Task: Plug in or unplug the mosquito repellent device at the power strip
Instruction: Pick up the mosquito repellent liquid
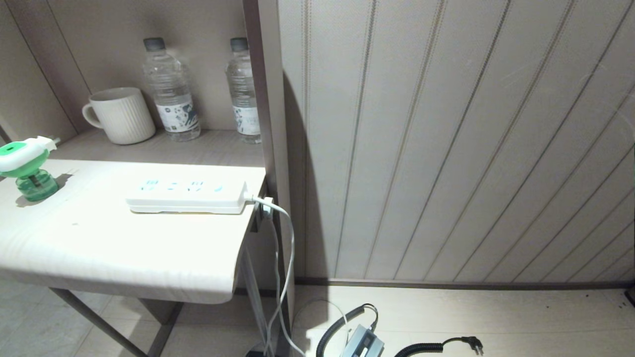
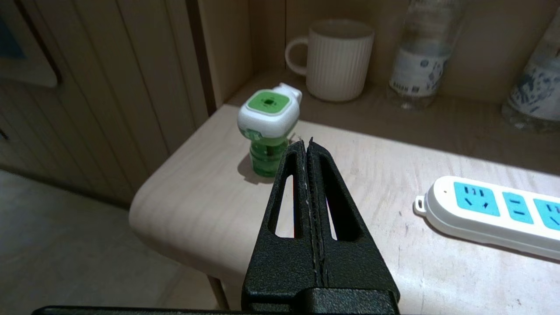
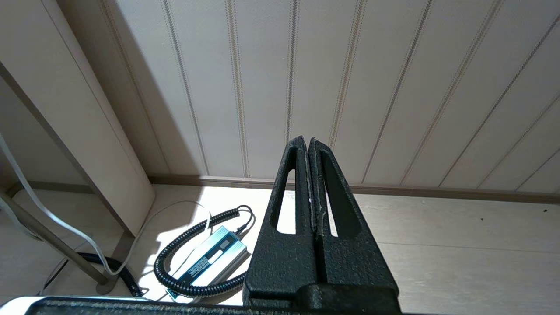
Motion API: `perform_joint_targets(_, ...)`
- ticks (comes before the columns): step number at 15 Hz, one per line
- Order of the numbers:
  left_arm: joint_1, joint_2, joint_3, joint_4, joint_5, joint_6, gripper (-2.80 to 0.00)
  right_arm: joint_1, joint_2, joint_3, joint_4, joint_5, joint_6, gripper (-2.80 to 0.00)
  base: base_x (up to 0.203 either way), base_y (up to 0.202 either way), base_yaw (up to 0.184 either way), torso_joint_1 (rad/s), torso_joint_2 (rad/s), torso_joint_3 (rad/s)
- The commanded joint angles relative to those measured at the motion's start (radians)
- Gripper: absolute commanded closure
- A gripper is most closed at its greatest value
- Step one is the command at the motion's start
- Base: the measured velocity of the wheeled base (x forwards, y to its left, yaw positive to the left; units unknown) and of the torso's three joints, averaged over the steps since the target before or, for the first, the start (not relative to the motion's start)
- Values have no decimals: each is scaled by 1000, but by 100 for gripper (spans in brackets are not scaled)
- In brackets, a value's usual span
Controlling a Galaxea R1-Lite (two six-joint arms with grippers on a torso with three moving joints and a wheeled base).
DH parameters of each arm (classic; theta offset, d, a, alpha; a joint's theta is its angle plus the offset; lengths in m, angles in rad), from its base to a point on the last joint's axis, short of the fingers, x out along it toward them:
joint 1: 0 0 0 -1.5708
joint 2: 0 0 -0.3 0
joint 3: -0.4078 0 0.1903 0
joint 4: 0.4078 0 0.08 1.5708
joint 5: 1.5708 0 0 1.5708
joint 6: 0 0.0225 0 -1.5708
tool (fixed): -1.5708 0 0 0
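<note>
Worktop item: mosquito repellent device (image 2: 267, 127) is standing upright just beyond my left gripper (image 2: 306, 146), which I am holding fully closed and empty, power strip (image 2: 494, 214) lying off to the side.

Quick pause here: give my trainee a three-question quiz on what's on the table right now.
1. True or false: the mosquito repellent device is plugged into the power strip.
2. What stands nearest the mug: A) a water bottle, B) the power strip, C) the charger on the floor?
3. How do the left gripper's jaws stand?

Key: 1 false, it stands apart on the table. 2 A. 3 shut, empty.
</note>
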Motion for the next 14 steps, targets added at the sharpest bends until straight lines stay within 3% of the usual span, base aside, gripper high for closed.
perform_joint_targets(1, 9, -114, 126, -242, 6, 24, 0, 0, 0, 0, 0, 0, 0, 0, 0, 0, 0, 0, 0, 0)
perform_joint_targets(3, 11, -149, 222, -346, 12, 61, 0, 0, 0, 0, 0, 0, 0, 0, 0, 0, 0, 0, 0, 0)
perform_joint_targets(7, 8, -360, 445, -365, 13, 91, 0, 0, 0, 0, 0, 0, 0, 0, 0, 0, 0, 0, 0, 0)
perform_joint_targets(11, 38, -396, 612, -392, 30, 27, 0, 0, 0, 0, 0, 0, 0, 0, 0, 0, 0, 0, 0, 0)
perform_joint_targets(14, 130, -373, 727, -598, 42, 18, 0, 0, 0, 0, 0, 0, 0, 0, 0, 0, 0, 0, 0, 0)
